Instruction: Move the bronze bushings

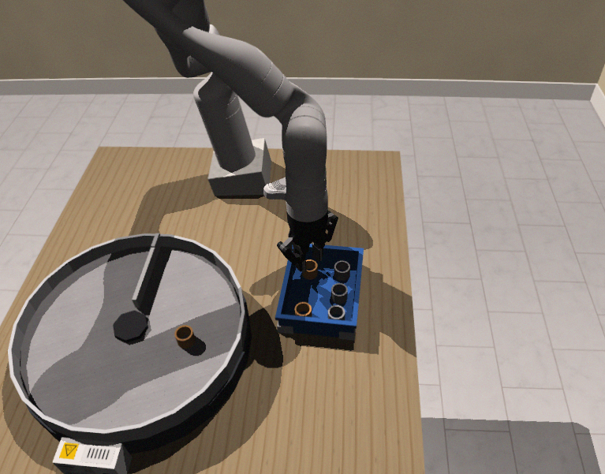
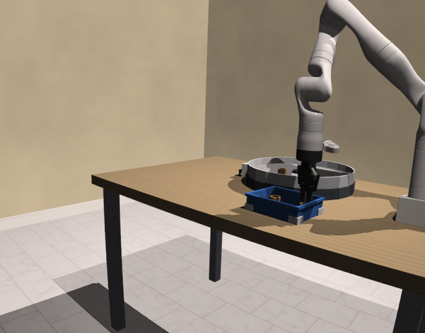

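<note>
One bronze bushing [image 1: 184, 334] stands on the disc [image 1: 91, 358]; two wait in the crate [image 1: 349, 322] (fingers [image 1: 304, 256] apart around the far one [image 1: 309, 268]).

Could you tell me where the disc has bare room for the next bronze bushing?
On the disc, the wide stretch between hub and near rim is bare, as is the left side. It is tighter by the radial bar and the standing bronze bushing.
</note>
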Robot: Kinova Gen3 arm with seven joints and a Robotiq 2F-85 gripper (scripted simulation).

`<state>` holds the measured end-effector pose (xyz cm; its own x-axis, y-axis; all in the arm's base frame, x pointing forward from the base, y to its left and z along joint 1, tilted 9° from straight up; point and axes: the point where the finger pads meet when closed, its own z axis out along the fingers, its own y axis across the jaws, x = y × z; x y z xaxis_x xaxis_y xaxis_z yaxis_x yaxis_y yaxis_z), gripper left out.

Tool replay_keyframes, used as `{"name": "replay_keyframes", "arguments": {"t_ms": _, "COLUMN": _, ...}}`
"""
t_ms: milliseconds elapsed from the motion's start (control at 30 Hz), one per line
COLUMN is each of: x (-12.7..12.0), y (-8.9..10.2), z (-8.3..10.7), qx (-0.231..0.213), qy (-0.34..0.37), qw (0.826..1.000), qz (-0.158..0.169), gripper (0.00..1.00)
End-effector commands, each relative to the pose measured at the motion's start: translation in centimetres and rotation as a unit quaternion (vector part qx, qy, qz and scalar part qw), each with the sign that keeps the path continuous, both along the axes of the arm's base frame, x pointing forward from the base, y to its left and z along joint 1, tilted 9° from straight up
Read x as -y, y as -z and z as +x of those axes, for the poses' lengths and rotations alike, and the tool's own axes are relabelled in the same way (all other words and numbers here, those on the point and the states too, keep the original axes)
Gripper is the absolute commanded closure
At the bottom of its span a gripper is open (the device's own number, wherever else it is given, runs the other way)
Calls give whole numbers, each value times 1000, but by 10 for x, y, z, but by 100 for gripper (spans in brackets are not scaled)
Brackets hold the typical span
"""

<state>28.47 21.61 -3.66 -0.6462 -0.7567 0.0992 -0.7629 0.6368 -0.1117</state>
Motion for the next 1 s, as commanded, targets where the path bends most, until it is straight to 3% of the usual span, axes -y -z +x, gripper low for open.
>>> {"name": "replay_keyframes", "arguments": {"t_ms": 0, "x": 0, "y": 0, "z": 0, "qx": 1, "qy": 0, "qw": 1000, "qz": 0, "gripper": 61}}
{"name": "replay_keyframes", "arguments": {"t_ms": 967, "x": 2, "y": 19, "z": 1, "qx": 1, "qy": 0, "qw": 1000, "qz": 0, "gripper": 61}}
